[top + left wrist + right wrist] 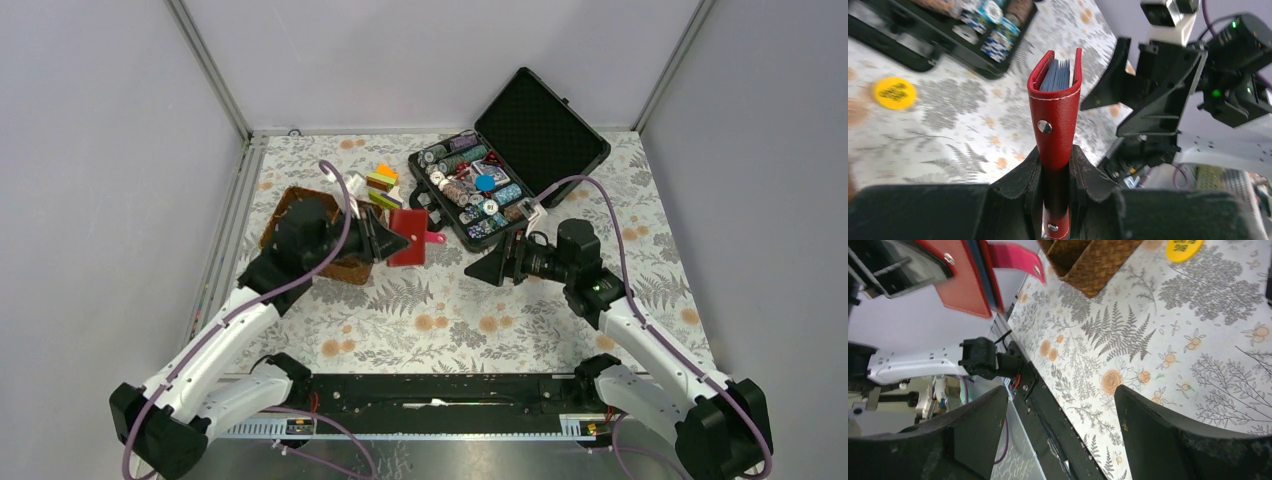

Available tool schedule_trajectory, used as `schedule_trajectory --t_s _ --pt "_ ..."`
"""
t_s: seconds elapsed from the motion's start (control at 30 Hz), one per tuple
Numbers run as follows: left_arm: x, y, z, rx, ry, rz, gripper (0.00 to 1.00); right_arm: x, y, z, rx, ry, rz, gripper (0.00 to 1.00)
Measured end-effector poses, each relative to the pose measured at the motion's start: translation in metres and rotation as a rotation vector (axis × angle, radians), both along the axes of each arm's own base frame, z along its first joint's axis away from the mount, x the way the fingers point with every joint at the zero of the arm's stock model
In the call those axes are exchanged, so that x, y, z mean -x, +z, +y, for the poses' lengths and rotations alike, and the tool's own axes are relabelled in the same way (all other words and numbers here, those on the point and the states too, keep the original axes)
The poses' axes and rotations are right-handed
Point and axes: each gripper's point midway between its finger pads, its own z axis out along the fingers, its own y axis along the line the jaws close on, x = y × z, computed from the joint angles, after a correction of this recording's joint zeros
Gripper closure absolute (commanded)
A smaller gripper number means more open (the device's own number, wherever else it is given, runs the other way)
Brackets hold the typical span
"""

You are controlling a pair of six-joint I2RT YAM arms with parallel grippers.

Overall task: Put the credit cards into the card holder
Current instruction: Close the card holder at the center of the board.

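That card holder looks like smooth red faux leather, white stitching, shiny metal snap. The left hand is matt black grainy plastic. The basket is rough woven wicker; the desk has a matt floral-print cover.

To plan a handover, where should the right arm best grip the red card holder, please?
Probably one cover of the card holder, at its free end, coming from the right gripper's side: the left gripper clamps the other end, and the covers splay there.
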Motion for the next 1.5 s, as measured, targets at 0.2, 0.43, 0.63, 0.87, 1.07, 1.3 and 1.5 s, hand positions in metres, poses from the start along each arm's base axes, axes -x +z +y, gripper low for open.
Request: schedule_trajectory --t_s 0.2,0.43,0.63,0.87,1.07,1.3,1.5 --pt "-0.022 0.000 0.026 -0.046 0.064 -0.030 1.00 -0.015 -0.014 0.008 -0.009 -0.066 0.047 0.20" --pt "-0.015 -0.028 0.033 -0.029 0.032 0.038 1.00 -0.007 -0.017 0.029 -0.018 -0.022 0.062 0.29" --pt "-0.012 -0.018 0.027 0.020 -0.019 0.012 1.00 -0.008 -0.010 0.042 -0.058 -0.002 0.042 0.43" --pt "0.000 -0.013 0.019 0.066 -0.096 0.021 1.00 -0.016 -0.019 0.055 -0.082 0.008 0.078 0.59" --pt "0.002 -0.009 0.017 0.085 -0.119 0.019 1.00 -0.020 -0.005 0.060 -0.115 0.013 0.038 0.68" --pt "0.003 -0.009 0.016 0.087 -0.125 0.021 1.00 -0.023 0.003 0.062 -0.126 0.016 0.014 0.77" --pt "0.004 -0.009 0.016 0.088 -0.127 0.021 1.00 -0.024 0.003 0.061 -0.122 0.012 0.005 0.76"
